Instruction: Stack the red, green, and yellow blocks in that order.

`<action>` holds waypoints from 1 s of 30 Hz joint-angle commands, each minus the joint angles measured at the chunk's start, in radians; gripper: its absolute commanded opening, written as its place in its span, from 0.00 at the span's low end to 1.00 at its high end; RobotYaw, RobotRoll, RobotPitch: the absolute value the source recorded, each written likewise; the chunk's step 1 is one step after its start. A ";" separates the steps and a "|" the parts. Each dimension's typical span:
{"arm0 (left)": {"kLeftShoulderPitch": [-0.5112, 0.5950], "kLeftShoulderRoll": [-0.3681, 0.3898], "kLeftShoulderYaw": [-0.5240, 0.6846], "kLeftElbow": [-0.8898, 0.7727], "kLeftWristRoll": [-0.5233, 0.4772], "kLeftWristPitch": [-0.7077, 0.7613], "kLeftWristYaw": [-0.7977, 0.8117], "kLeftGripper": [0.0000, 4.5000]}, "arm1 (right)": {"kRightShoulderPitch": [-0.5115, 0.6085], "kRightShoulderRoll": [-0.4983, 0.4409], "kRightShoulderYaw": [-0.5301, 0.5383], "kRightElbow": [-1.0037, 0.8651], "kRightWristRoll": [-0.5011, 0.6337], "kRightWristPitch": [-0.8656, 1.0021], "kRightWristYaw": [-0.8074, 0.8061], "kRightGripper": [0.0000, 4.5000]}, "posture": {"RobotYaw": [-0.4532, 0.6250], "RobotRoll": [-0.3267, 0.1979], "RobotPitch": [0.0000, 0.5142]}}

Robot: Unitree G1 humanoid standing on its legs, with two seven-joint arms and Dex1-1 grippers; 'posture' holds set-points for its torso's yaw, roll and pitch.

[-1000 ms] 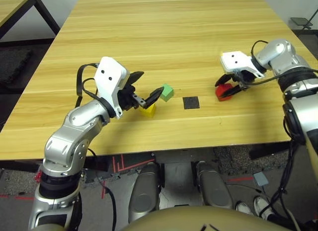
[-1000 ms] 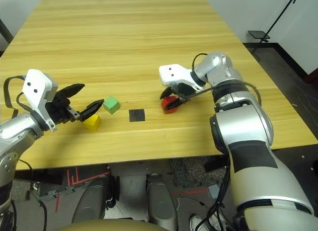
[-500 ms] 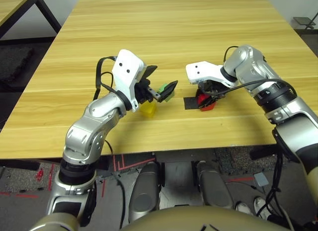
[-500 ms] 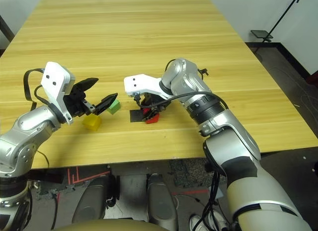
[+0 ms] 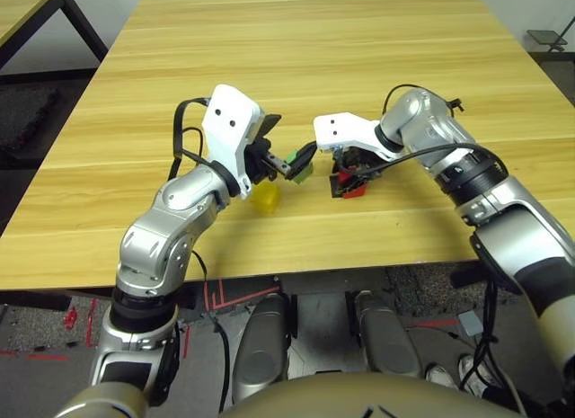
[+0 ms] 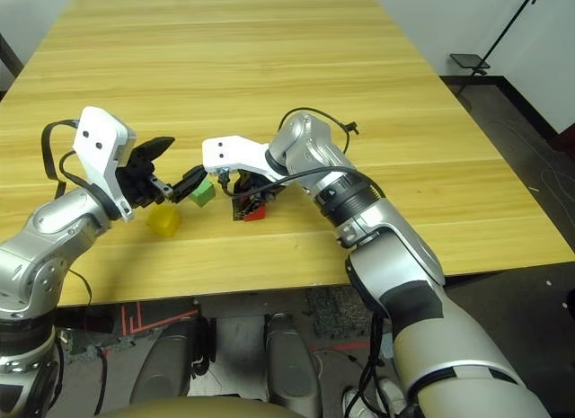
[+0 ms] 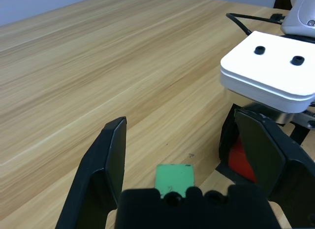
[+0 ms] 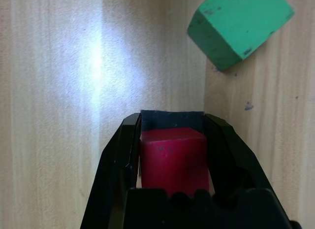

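Red block clamped between the two black fingers of the right gripper, held low over the flat black patch near the table's front middle; whether resting on the patch or just above it, cannot tell. Green block on the wood just beside the patch, on the robot's left of it, lying ahead of the left gripper and between the lines of its spread, empty fingers, untouched by either; right gripper the nearer to green, but busy with red. Yellow block on the table nearer the front edge, just left of green, below the left wrist, apart from both grippers. No long axis to reckon with, being cubes; green sits turned a little against the wood grain in the right wrist view, so probably a small wrist twist needed to square the fingers on it. Count: one red, one green, one yellow, one black patch, two grippers.
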 commanded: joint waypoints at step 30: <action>-0.172 0.064 -0.136 0.408 0.058 0.084 -0.226 1.00 | 0.240 -0.437 -0.527 -0.279 0.488 0.316 -0.003 0.99 | 0.67 0.26 0.19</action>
